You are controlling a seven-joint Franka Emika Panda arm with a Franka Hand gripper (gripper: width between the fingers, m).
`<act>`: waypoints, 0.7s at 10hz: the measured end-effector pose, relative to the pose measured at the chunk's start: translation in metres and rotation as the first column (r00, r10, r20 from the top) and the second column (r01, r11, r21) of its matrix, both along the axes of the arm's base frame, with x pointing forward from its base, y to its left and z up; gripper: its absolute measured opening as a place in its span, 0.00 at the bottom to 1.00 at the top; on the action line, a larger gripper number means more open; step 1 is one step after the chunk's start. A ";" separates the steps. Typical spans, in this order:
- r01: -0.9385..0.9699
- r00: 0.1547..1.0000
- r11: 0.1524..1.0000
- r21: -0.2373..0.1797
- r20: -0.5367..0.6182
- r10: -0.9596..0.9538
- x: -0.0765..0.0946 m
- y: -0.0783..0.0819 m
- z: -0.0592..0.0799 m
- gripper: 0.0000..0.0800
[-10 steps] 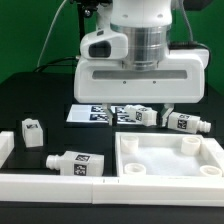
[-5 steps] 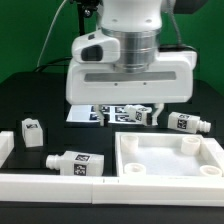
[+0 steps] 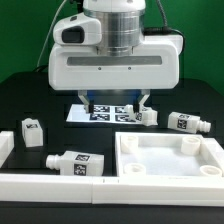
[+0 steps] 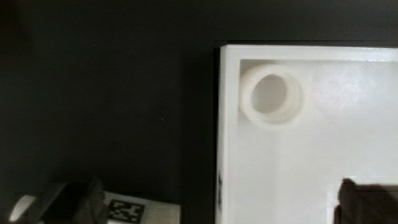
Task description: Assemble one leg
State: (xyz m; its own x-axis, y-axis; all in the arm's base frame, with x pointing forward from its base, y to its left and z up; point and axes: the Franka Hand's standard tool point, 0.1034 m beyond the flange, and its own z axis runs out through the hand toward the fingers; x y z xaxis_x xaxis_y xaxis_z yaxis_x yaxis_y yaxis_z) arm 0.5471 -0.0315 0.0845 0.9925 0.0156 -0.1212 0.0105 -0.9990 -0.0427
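Four small white tagged legs lie on the black table in the exterior view: one (image 3: 32,132) at the left, one (image 3: 75,161) in front of it, one (image 3: 187,122) at the right, and one (image 3: 148,117) partly hidden behind a finger. The large white tabletop (image 3: 170,165) lies at the front right, sockets up. My gripper (image 3: 117,103) hangs open and empty in front of the marker board (image 3: 105,113). In the wrist view my gripper (image 4: 222,205) is over the tabletop's edge (image 4: 311,150), near a round socket (image 4: 270,97). A tagged leg (image 4: 139,210) lies by one finger (image 4: 80,198).
A white raised rail (image 3: 50,186) runs along the table's front edge and turns up at the exterior view's left (image 3: 5,146). Black table surface (image 4: 107,90) lies beside the tabletop.
The gripper and wrist have moved toward the exterior view's left and a little up, uncovering the marker board. The legs and tabletop have not moved.
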 end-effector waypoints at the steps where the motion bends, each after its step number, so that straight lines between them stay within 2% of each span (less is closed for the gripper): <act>1: -0.008 1.000 1.000 0.001 -0.002 0.008 -0.001 -0.002 0.000 0.81; 2: -0.057 0.998 0.998 0.004 -0.023 0.057 -0.007 -0.018 -0.002 0.81; 5: -0.107 0.988 0.994 0.013 -0.107 0.108 -0.022 -0.074 0.012 0.81; 6: -0.091 0.973 0.995 0.037 -0.210 0.097 -0.027 -0.085 0.016 0.81; 7: -0.082 0.960 0.996 0.046 -0.264 0.092 -0.023 -0.085 0.015 0.81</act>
State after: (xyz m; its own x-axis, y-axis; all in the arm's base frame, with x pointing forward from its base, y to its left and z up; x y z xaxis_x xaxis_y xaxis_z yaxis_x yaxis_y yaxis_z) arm 0.5239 -0.1163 0.0999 0.9194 0.1094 -0.3777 0.0811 -0.9926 -0.0903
